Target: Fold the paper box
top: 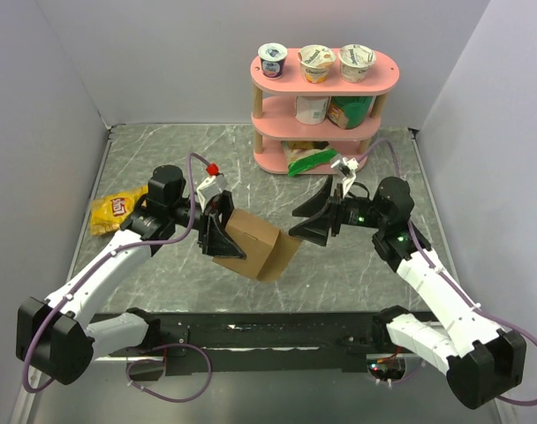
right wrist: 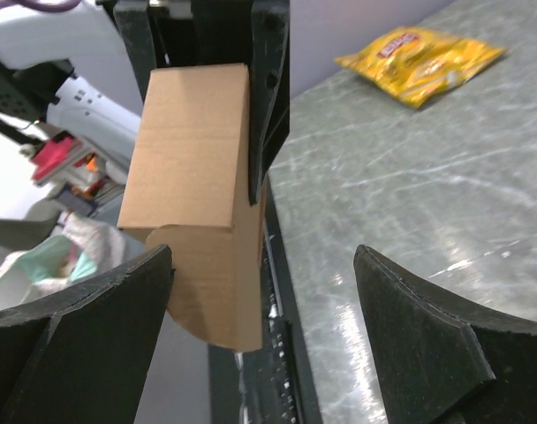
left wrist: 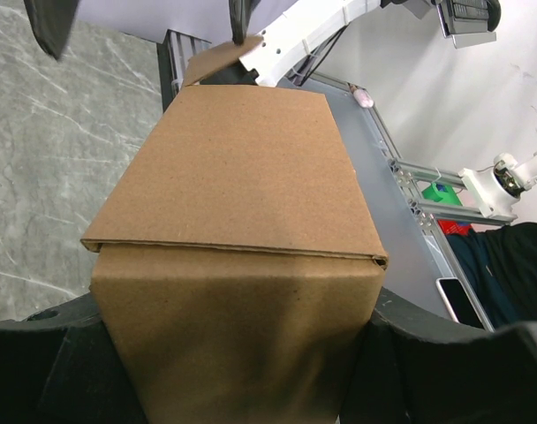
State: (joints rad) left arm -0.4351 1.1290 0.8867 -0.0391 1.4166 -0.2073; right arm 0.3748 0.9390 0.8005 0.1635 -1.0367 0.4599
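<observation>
The paper box is plain brown cardboard, folded into a box shape and held off the table at the centre. My left gripper is shut on its left end; in the left wrist view the box fills the frame between the black fingers. My right gripper is open just right of the box. In the right wrist view the box has a rounded flap hanging at its near end, next to my left finger; I cannot tell if they touch.
A yellow snack bag lies at the left of the marble table. A pink three-tier shelf with yogurt cups and snacks stands at the back centre. Grey walls enclose the table.
</observation>
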